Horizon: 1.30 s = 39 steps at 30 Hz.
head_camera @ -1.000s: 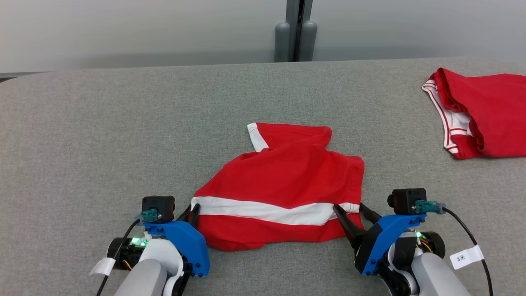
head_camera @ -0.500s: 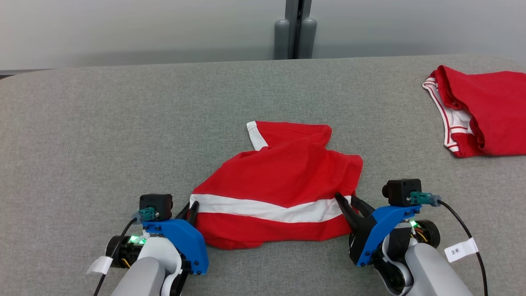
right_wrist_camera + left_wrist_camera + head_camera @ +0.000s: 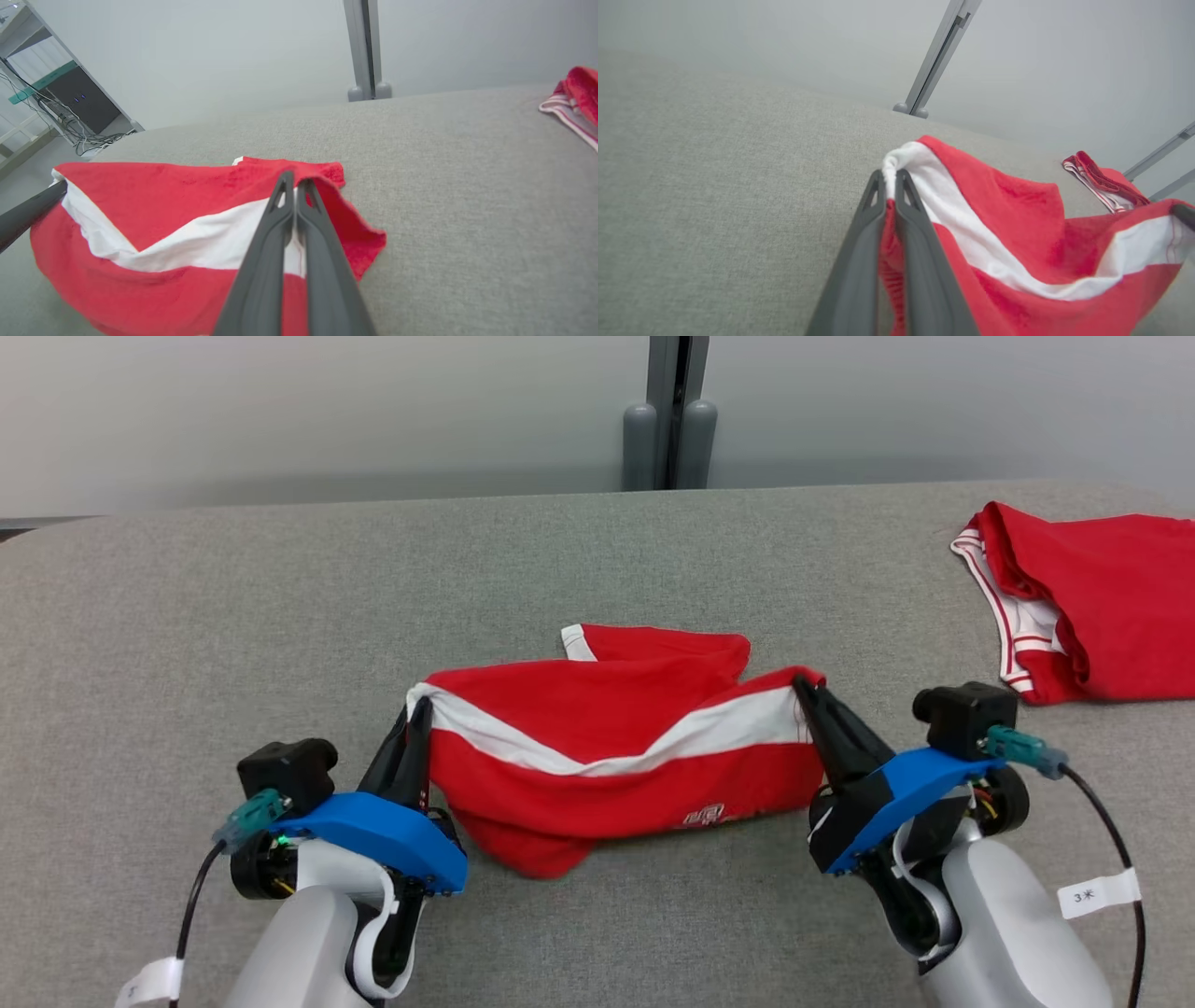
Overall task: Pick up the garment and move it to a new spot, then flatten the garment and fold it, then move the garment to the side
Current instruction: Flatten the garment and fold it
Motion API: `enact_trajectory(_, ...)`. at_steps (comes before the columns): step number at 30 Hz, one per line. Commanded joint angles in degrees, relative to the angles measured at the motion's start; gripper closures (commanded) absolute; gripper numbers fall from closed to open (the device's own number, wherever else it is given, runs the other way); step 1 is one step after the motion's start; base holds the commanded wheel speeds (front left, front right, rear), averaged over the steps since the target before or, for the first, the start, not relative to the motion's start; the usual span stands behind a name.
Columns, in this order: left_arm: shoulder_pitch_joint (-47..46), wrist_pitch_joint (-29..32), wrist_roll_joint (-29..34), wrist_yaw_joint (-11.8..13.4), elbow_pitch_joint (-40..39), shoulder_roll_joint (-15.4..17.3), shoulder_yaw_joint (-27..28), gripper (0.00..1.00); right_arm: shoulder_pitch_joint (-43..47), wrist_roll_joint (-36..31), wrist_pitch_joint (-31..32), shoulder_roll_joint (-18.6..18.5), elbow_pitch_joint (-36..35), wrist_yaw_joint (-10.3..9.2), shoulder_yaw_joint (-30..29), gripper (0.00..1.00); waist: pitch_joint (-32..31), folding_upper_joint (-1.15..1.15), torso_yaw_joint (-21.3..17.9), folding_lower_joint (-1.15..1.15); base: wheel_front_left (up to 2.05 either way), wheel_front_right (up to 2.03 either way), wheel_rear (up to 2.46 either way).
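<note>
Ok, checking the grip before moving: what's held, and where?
Both hold the red garment: left gripper at its white band's left end, right gripper at the right end.

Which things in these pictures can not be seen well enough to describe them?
1. Head view: the white print on the held garment is too small to read.
2. Head view: the second garment is cut off by the right edge.
3. Right wrist view: the right gripper hides with its own fingers how much cloth it pinches.
4. Left wrist view: the left gripper does likewise.
</note>
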Motion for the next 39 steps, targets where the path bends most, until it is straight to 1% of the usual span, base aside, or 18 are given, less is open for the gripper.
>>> enact_trajectory(1,1.4,-1.5,-1.8,-0.9,-3.5,-0.3,1.1,1.00,0.4,-1.2,-0.6,-0.2,-3.3,0.03,-1.4,1.00,-0.8,0.00,-0.3,0.00,0.00,0.00,0.00)
enact_trajectory(5,3.7,-1.9,-5.5,-2.1,-11.2,-0.7,1.7,1.00,3.8,-2.5,0.6,-0.2,-10.8,0.03,-4.3,1.00,-2.2,0.00,-0.4,0.00,0.00,0.00,0.00)
enact_trajectory(9,6.3,-0.2,-9.6,-2.7,-20.4,-0.4,2.3,1.00,7.4,-3.8,3.2,-0.2,-20.4,0.03,-7.3,1.00,-2.8,0.00,-0.7,0.00,0.00,0.00,0.00)
enact_trajectory(10,6.3,-0.2,-9.6,-2.7,-20.4,-0.4,2.3,1.00,7.4,-3.8,3.2,-0.2,-20.4,0.03,-7.3,1.00,-2.8,0.00,-0.7,0.00,0.00,0.00,0.00)
enact_trajectory(11,6.8,0.5,-10.8,-2.8,-22.9,-0.4,2.4,1.00,8.3,-4.3,4.1,-0.2,-22.9,0.03,-8.0,1.00,-2.8,0.00,-0.7,0.00,0.00,0.00,0.00)
enact_trajectory(13,7.3,2.8,-12.4,-2.7,-27.4,0.2,2.5,1.00,9.6,-4.9,6.1,-0.2,-27.7,0.03,-9.2,1.00,-2.8,0.00,-0.7,0.00,0.00,0.00,0.00)
enact_trajectory(16,6.0,7.1,-14.9,-1.9,-32.8,1.0,2.8,1.00,9.8,-5.3,9.4,-0.2,-33.8,0.03,-10.4,1.00,-2.2,0.00,-0.8,0.00,0.00,0.00,0.00)
enact_trajectory(17,3.4,9.9,-15.9,-1.2,-35.5,2.1,3.4,1.00,7.7,-5.3,11.6,-0.8,-36.2,0.03,-10.8,1.00,-1.2,0.00,-1.0,0.00,0.00,0.00,0.00)
enact_trajectory(18,2.1,11.2,-16.1,-0.7,-36.0,2.6,3.6,1.00,6.3,-4.9,12.5,-1.3,-36.6,0.03,-11.0,1.00,-0.6,0.00,-1.2,0.00,0.00,0.00,0.00)
enact_trajectory(21,-3.2,14.4,-17.2,0.2,-35.6,3.6,4.7,1.00,0.7,-3.0,15.3,-3.4,-34.2,0.03,-10.7,1.00,1.8,0.00,-1.8,0.00,0.00,0.00,0.00)
enact_trajectory(23,-8.0,15.4,-16.4,0.6,-33.8,4.7,5.4,1.00,-4.8,-2.0,16.2,-5.3,-31.7,0.03,-9.8,1.00,3.9,0.00,-2.2,0.00,0.00,0.00,0.00)
enact_trajectory(26,-16.0,15.6,-15.7,1.2,-29.9,4.8,6.5,1.00,-14.1,-1.7,15.2,-8.0,-27.0,0.03,-7.3,1.00,7.7,0.00,-3.0,0.00,0.00,0.00,0.00)
enact_trajectory(27,-18.8,15.1,-15.3,1.0,-28.5,4.9,6.8,1.00,-17.3,-1.9,14.2,-8.9,-25.1,0.03,-6.3,1.00,8.9,0.00,-3.3,0.00,0.00,0.00,0.00)
enact_trajectory(30,-26.8,12.7,-13.2,0.0,-22.2,5.2,7.0,1.00,-26.8,-1.6,9.9,-10.0,-19.1,0.03,-4.4,1.00,11.6,0.00,-3.5,0.00,0.00,0.00,0.00)
enact_trajectory(32,-31.8,10.3,-12.1,-0.2,-17.7,4.7,7.5,1.00,-32.3,-1.9,6.2,-10.1,-14.7,0.02,-3.5,1.00,12.8,0.00,-3.9,0.00,0.00,0.00,0.00)
enact_trajectory(34,-36.4,7.5,-10.5,-0.7,-13.7,4.9,7.6,1.00,-37.3,-2.5,2.0,-9.8,-10.6,0.02,-2.5,1.00,13.4,0.00,-4.4,0.00,0.00,0.00,0.00)
enact_trajectory(36,-40.7,4.1,-9.8,-0.9,-10.6,4.5,8.4,1.00,-42.1,-3.8,-2.6,-9.9,-7.2,0.02,-1.6,1.00,13.8,0.00,-4.8,0.00,0.00,0.00,0.00)
enact_trajectory(39,-45.5,-0.7,-8.5,-1.7,-6.9,4.3,8.6,1.00,-47.2,-5.9,-9.2,-10.2,-2.7,0.01,-0.5,1.00,13.9,0.00,-5.2,0.00,0.00,0.00,0.00)
